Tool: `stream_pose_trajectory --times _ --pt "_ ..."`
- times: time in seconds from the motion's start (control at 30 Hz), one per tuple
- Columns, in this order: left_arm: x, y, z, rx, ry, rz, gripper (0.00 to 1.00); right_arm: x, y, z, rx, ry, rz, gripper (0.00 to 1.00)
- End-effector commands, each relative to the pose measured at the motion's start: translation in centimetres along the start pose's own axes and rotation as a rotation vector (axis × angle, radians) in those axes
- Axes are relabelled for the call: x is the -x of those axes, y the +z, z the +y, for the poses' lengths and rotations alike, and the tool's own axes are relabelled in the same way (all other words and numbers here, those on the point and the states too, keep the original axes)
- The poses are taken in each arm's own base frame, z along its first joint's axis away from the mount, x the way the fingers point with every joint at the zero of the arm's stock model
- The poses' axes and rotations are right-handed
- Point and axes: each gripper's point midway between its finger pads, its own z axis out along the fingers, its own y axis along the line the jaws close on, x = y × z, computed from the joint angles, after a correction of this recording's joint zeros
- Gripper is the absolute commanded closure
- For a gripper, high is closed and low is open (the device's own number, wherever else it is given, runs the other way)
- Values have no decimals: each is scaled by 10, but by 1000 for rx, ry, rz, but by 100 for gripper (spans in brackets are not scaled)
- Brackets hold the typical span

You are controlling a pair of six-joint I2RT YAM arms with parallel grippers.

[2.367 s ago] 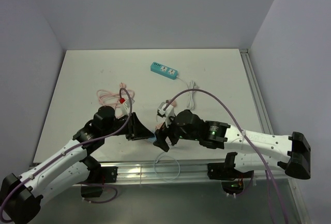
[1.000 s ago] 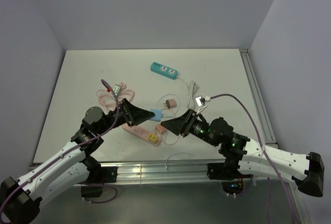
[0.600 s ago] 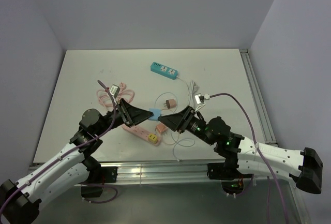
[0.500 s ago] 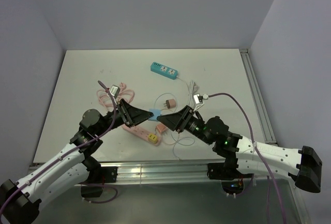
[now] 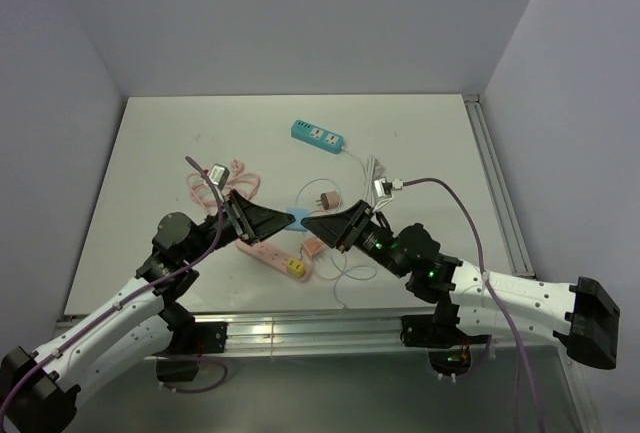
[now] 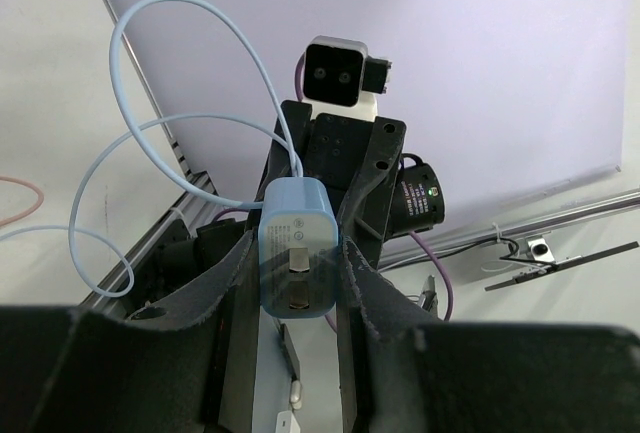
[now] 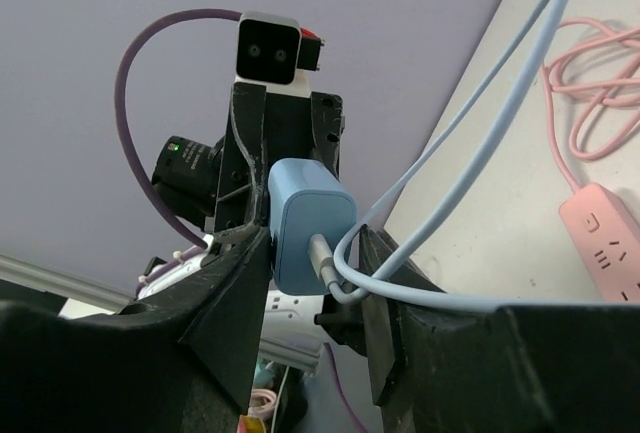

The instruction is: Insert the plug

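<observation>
The plug is a light-blue charger block with a light-blue cable, held up above the white table. My left gripper is shut on its sides; in the left wrist view the plug shows its two prongs between my left gripper. My right gripper faces it from the right. In the right wrist view the plug sits inside my right gripper: one finger touches it, the other stands a sliver off beside the cable.
A pink power strip lies under the grippers, with its pink cable coiled at the left. A teal power strip lies at the back with a white cord. A small pink adapter rests nearby.
My right gripper has risen with the plug and its jaws have narrowed around it. The left gripper has kept its hold, lifting clearly higher.
</observation>
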Motion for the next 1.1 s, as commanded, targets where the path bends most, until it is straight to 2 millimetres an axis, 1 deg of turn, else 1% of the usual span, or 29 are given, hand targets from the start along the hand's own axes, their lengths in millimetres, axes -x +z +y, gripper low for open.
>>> stream_pose_trajectory --times 0.0,0.17,0.3,0.43,0.47,0.57,0.6,0.63,0.67,0.7,0.73,0.77,0.8,0.83,0.87,0.9,0.93,0.97,1.0,1.03,1.07 --pt "-5 -1 -16 -71 16 29 100 13 7 33 95 -11 -33 53" --pt "-6 -2 -17 -71 17 32 100 12 9 29 81 -21 -28 51" --pt "-6 -2 -18 -73 21 32 100 9 9 29 86 -24 -16 48" --pt "-7 -2 -15 -71 7 36 100 7 12 33 99 -37 -3 50" --pt "-7 -2 -14 -71 6 38 100 7 12 34 101 -38 -3 52" --pt "-8 -2 -12 -63 3 41 100 8 13 36 103 -44 -2 68" --pt "-8 -2 -11 -60 5 40 99 8 12 36 106 -46 1 82" --pt "-7 -1 -7 -43 1 36 100 7 12 36 106 -47 3 87" --pt "-7 -2 -5 -34 0 36 100 7 13 38 105 -49 5 95" --pt "-7 -1 -4 -27 10 34 100 7 13 39 105 -60 10 100" --pt "-6 -1 -2 -12 13 28 100 6 13 36 91 -69 18 100" --pt "-6 -1 5 24 6 29 93 8 13 38 89 -78 15 100" --pt "-5 -1 10 51 8 24 80 10 12 37 79 -92 8 100" --pt "-4 -1 9 65 35 19 51 8 12 29 45 -108 19 100" --pt "-1 -3 29 162 18 -4 37 10 12 29 31 -117 16 100" --pt "2 -7 29 184 37 -23 28 13 10 28 16 -142 13 100" --pt "8 -8 26 205 87 -46 12 11 9 16 -43 -173 28 100" --pt "12 -19 46 324 83 -80 8 18 9 23 -48 -195 18 100" --pt "21 -23 42 356 108 -121 6 19 9 19 -70 -243 23 100" --pt "25 -31 49 414 134 -141 3 18 6 6 -138 -278 45 100" --pt "30 -38 52 459 142 -171 3 24 9 12 -151 -305 43 100"
